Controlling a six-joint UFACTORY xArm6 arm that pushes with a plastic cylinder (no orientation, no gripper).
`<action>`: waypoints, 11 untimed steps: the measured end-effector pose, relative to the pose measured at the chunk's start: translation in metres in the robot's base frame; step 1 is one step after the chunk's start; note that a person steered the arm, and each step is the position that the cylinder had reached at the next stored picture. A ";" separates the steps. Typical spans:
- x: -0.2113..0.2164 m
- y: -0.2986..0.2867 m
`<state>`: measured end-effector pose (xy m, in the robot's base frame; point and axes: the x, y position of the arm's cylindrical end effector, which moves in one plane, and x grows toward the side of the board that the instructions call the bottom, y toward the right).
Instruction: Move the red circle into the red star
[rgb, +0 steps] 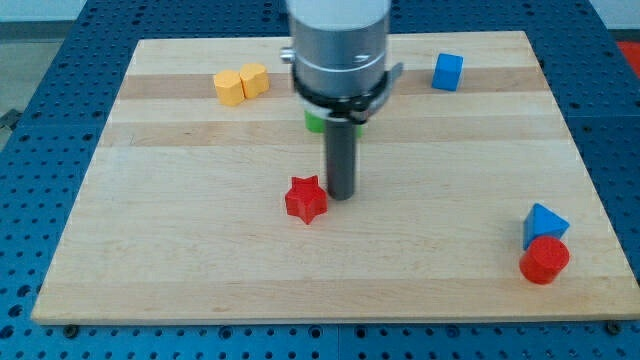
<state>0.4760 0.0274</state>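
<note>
We are resting our tip (341, 194) on the desk (200, 240), just right of the red star (306, 199) near the middle; we carry no fingers, only the rod, holding nothing. The red circle (544, 260) is sitting well apart at the view's lower right, touching a blue triangle (543, 223). Two yellow blocks (241, 83), a blue cube (447, 71) and a half-hidden green block (315, 122) are lying toward the view's top.
</note>
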 end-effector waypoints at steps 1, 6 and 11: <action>-0.014 0.101; 0.123 0.317; 0.094 0.101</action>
<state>0.5703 0.1286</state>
